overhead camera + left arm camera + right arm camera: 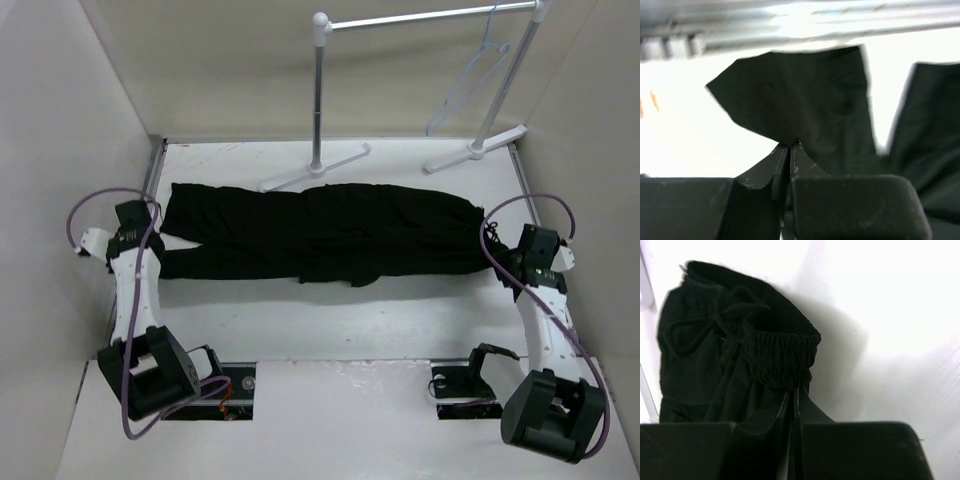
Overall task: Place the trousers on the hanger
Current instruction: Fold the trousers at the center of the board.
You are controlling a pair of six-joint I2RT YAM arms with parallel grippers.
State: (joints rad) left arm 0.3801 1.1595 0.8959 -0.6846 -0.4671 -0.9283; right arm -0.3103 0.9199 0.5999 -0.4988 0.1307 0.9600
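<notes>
Left gripper (790,149) clamps a trousers (320,235) hem (790,100) between its shut jaws, right gripper (794,390) likewise the waistband (782,352); lift the 2 ends together, level.

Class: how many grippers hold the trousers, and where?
2. The left gripper pinches a leg end of the trousers; the right gripper pinches the waistband.

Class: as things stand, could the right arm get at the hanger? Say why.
Probably not yet: the right claw is shut on the trousers at their waistband, and the hanger hangs on the rack beyond them. Nothing else blocks the path.
</notes>
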